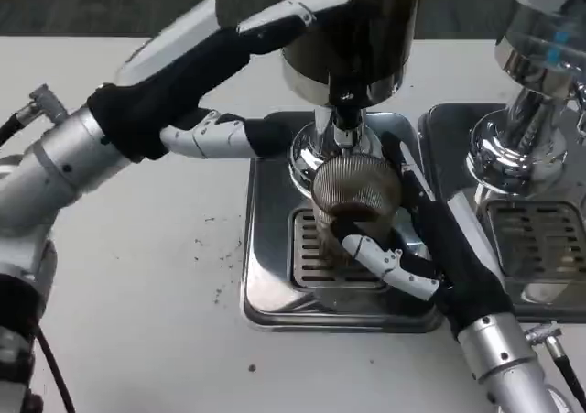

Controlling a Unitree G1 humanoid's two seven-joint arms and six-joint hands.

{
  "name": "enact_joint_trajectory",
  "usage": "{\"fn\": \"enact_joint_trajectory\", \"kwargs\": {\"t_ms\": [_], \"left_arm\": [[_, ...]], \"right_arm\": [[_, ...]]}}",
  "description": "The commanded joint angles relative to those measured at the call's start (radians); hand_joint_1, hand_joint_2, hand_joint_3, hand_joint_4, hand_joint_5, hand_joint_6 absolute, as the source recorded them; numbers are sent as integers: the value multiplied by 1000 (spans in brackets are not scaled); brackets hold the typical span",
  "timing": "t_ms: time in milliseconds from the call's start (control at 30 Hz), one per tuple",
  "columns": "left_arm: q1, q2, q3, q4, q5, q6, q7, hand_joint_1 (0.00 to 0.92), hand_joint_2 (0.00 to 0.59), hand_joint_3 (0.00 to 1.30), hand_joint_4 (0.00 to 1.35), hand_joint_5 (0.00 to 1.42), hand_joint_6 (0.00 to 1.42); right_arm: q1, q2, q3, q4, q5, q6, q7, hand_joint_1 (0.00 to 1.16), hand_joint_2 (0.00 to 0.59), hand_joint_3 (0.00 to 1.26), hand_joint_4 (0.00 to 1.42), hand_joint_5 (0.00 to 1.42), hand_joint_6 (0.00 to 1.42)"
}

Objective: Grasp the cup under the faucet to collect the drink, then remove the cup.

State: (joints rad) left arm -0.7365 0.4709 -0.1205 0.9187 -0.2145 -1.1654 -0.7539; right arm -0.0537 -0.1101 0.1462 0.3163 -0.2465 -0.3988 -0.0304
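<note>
Ribbed clear glass cup (355, 191) stands on the slotted metal grate (316, 248) of a shiny steel drip tray (265, 289), directly beneath the short black faucet (345, 111) of a dark drink dispenser (352, 28) with a chrome base. Brown liquid shows in the lower part of the cup. The right hand (417, 248) comes in from the lower right, its black palm against the cup's right side and its white and black fingers (380, 257) wrapped across the front of the cup near its bottom, so the cup is held in its grip. The left hand (211, 83) is raised at the upper left with its fingers apart and holding nothing: its long upper fingers stretch toward the dark body of the dispenser, their black tips lying against or just in front of it, though contact cannot be told, while a lower finger (215, 136) points toward the chrome base and ends just beside it. A second dispenser with a chrome body (536, 83) stands to the right on its own steel tray (531, 239), well clear of the cup. Small dark specks (220, 248) lie scattered on the white table (146, 294) left of the first tray.
</note>
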Motion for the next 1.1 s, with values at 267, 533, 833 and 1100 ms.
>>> {"fn": "enact_joint_trajectory", "kwargs": {"t_ms": [267,533,833,1100], "left_arm": [[109,11,119,-100,-106,91,-67,0,87,185,88,78,40],[168,5,178,-129,-114,139,-78,0,89,201,107,94,54],[227,2,207,-131,-106,172,-75,0,93,229,129,104,58],[266,3,225,-139,-97,183,-69,0,98,252,143,115,58]], "right_arm": [[-4,0,-5,28,20,-34,5,594,235,0,0,0,68],[-12,-2,-3,51,23,-50,9,589,233,0,0,0,65],[-23,-1,4,68,-5,-44,-9,619,221,0,0,0,63],[-40,4,12,104,-21,-49,-29,650,214,0,0,0,65]]}}
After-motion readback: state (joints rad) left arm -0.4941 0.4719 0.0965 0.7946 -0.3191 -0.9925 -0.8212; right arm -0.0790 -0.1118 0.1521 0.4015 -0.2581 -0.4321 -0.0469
